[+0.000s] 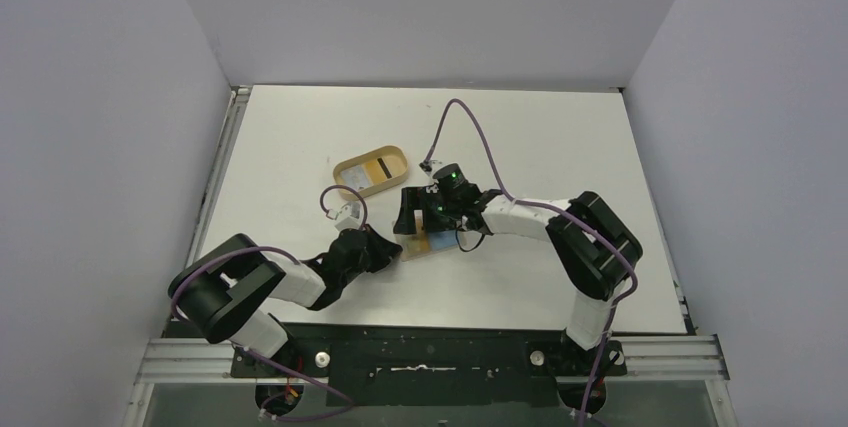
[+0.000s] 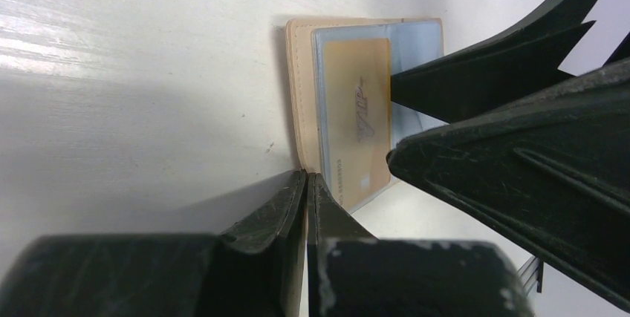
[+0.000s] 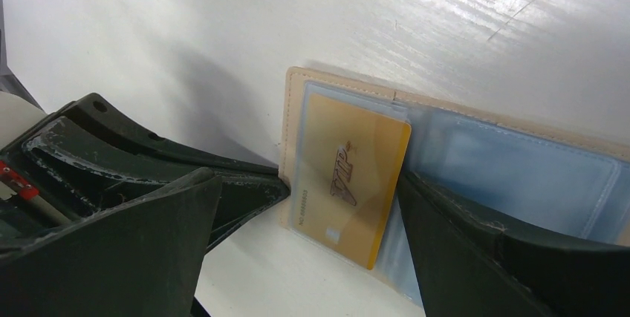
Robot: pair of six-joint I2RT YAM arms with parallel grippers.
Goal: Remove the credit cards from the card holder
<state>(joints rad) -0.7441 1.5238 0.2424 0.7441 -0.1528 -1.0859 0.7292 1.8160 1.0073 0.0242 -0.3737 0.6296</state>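
Note:
The tan card holder [image 1: 432, 245] lies open on the table between both grippers. My left gripper [image 2: 307, 177] is shut on its tan edge [image 2: 304, 94]. A gold credit card [image 3: 349, 180] marked VIP sits in a clear sleeve, its right edge sticking out of it. The neighbouring light blue sleeve is empty. My right gripper [image 3: 304, 250] is open and straddles the gold card, one finger [image 3: 483, 257] resting on the sleeve beside the card, the other [image 3: 134, 243] off the holder's left side. It holds nothing.
An oval tan tray [image 1: 400, 157] with a yellow inside and a white item stands behind and left of the holder. Grey walls enclose the white table on three sides. Purple cables loop above both arms.

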